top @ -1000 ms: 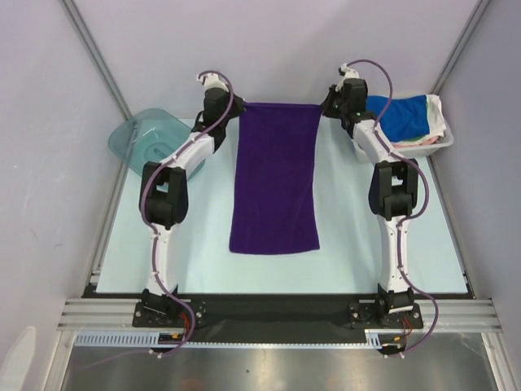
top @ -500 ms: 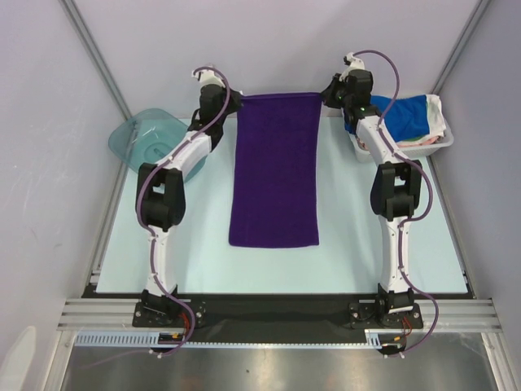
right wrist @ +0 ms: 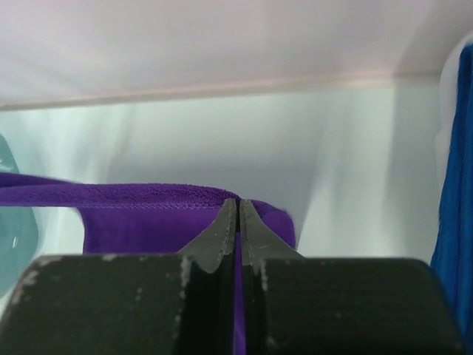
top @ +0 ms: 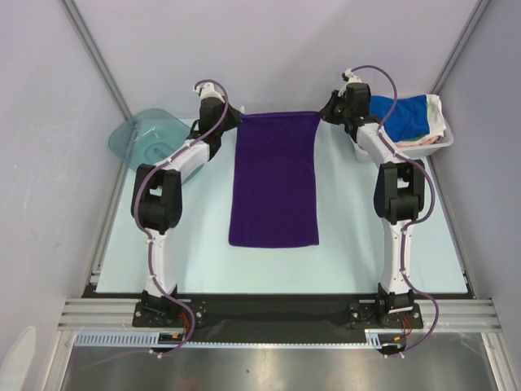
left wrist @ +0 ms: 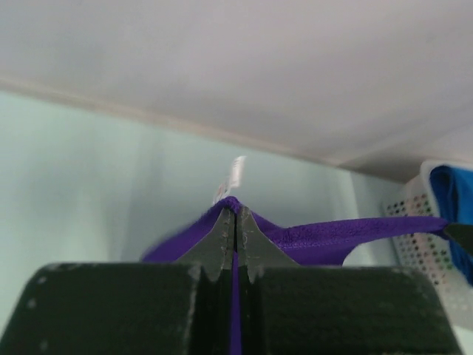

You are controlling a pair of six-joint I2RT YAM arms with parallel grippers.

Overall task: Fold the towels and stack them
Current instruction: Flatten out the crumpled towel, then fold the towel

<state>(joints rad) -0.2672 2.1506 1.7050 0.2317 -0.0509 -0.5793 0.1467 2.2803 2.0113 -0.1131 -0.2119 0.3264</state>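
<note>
— Purple towel, top cam: where's it at?
— Centre of the desk, long axis 12-to-6. Near end lies flat toward 6. Far edge at 12 is pulled straight btwn the two hands. Blue towel sits bunched in the white basket at 2 o'clock, w/ a white cloth beside it. Green one I can't pick out. Teal tub at 10.
— Hands?
— Left hand is on the far-left corner, approx 11. Right hand is on the far-right corner, approx 1.
— Left wrist cam?
— Left hand is closed right down, purple corner nipped at the tips. Small white tag pokes up just past them. Edge runs taut off to 3, toward the basket.
— Right wrist cam?
— Same. Right hand is clamped tight on the other corner, hem stretched off to 9.
— How'll it handle?
— My read: light, soft terry, no stiffness, so it sags wherever it isn't held. Not slippery, since the pile gives grip. Corners are the right hold, w/ the edge taut so the fold lands square. Likely step: carry the 12 edge toward 6 to halve it. Risks: a corner slipping out, or the near end dragging.
</note>
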